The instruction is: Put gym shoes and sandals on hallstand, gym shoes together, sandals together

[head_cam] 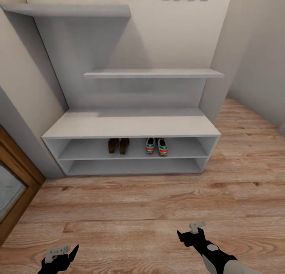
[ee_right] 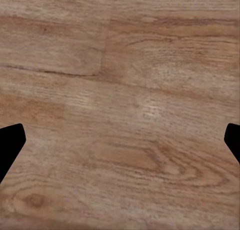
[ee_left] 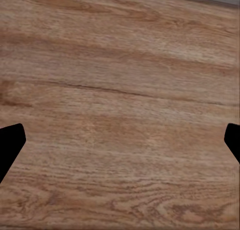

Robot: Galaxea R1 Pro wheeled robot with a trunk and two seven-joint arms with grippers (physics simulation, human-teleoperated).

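Note:
The light-grey hallstand (head_cam: pixel 130 125) stands against the far wall. On its upper open shelf the two dark-brown sandals (head_cam: pixel 118 145) sit side by side. Just right of them the two gym shoes (head_cam: pixel 156 146) sit side by side, heels toward me. My left gripper (head_cam: pixel 63 255) hangs low at the near left over the corridor floor (head_cam: pixel 130 210), open and empty. My right gripper (head_cam: pixel 191 232) hangs at the near right, also open and empty. Both wrist views look down on bare planks (ee_left: pixel 120 115) (ee_right: pixel 120 115) with the fingertips (ee_left: pixel 10 145) (ee_right: pixel 10 145) at the edges.
A wood-framed glass door (head_cam: pixel 14 186) stands at the left edge. Two floating shelves (head_cam: pixel 152 73) hang above the bench. A wall corner (head_cam: pixel 221 68) juts out right of the rack, and the floor runs on past it.

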